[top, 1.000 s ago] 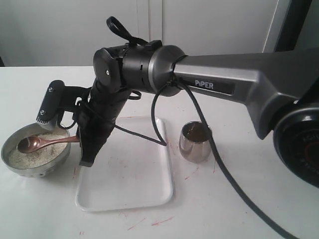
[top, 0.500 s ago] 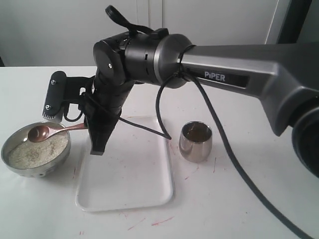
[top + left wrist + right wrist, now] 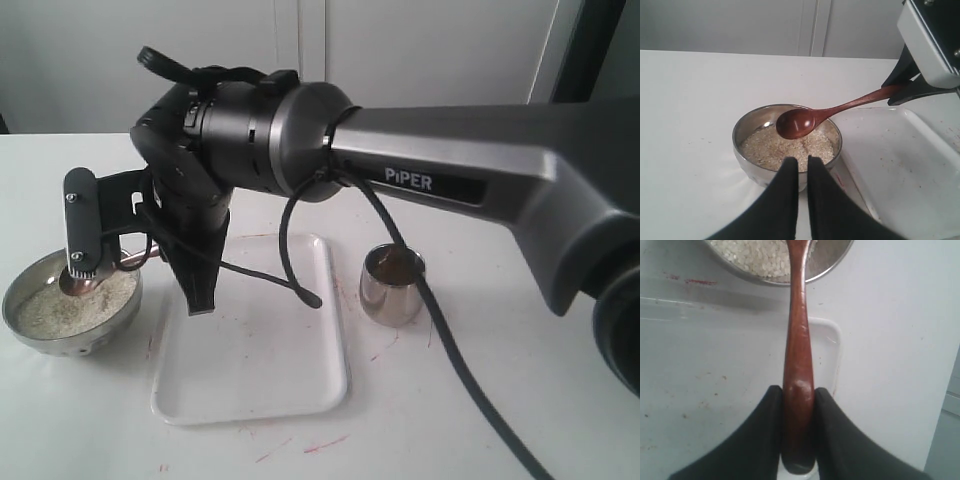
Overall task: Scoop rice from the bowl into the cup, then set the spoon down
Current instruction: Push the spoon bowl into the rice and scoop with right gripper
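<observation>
The metal bowl (image 3: 40, 325) stands at the left of the table, with white rice (image 3: 50, 308) in it. My right gripper (image 3: 165, 258) reaches across and is shut on the handle end of the reddish-brown wooden spoon (image 3: 796, 122). The spoon's oval end hangs just over the rice (image 3: 765, 147) and shows no grains in it. In the right wrist view the handle (image 3: 798, 355) runs from the gripper (image 3: 799, 390) to the bowl (image 3: 830, 262). The steel cup (image 3: 392, 287) stands to the right of the tray. My left gripper (image 3: 799, 165) hovers near the bowl (image 3: 747, 135), partly open and holding nothing.
A white rectangular tray (image 3: 255, 360) lies between bowl and cup, under the right wrist. Red marks speckle the table near the tray. The right arm's black cable (image 3: 290, 270) hangs over the tray. A pale wall closes the far side.
The spoon rose out of the rice, then the right wrist rolled and shifted left. The spoon's oval end now hangs over the bowl, half hidden behind the wrist camera.
</observation>
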Motion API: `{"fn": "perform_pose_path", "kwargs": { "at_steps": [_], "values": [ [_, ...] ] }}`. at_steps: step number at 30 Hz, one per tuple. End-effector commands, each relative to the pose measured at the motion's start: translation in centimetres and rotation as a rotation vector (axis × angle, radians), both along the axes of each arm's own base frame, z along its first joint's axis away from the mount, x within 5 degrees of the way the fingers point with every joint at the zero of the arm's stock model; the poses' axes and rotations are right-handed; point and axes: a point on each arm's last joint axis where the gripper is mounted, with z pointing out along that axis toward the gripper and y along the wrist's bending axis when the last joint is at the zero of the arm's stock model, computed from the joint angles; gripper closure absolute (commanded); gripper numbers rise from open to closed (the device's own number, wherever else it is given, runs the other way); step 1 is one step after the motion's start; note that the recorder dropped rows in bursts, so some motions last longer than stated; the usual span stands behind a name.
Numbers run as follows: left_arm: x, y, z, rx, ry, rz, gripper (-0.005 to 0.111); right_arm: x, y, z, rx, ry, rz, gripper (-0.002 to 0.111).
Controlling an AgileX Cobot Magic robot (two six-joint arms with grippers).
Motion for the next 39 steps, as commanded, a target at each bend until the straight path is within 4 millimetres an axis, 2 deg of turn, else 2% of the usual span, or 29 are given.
{"fn": "perform_pose_path", "kwargs": {
  "at_steps": [1, 14, 31, 39],
  "values": [
    [-0.1, 0.0, 0.2, -0.012, -0.012, -0.002, 0.092, -0.2, 0.1, 0.8, -0.019, -0.05, 0.014, 0.108],
    [-0.1, 0.0, 0.2, -0.012, -0.012, -0.002, 0.092, -0.1, 0.0, 0.8, -0.026, -0.058, 0.017, 0.108],
    [-0.1, 0.0, 0.2, -0.012, -0.012, -0.002, 0.092, 0.4, 0.4, -2.4, -0.088, -0.006, 0.007, 0.108],
    [-0.1, 0.0, 0.2, -0.012, -0.012, -0.002, 0.092, 0.4, 0.6, -2.7, -0.054, 0.008, -0.028, 0.108]
  ]
}}
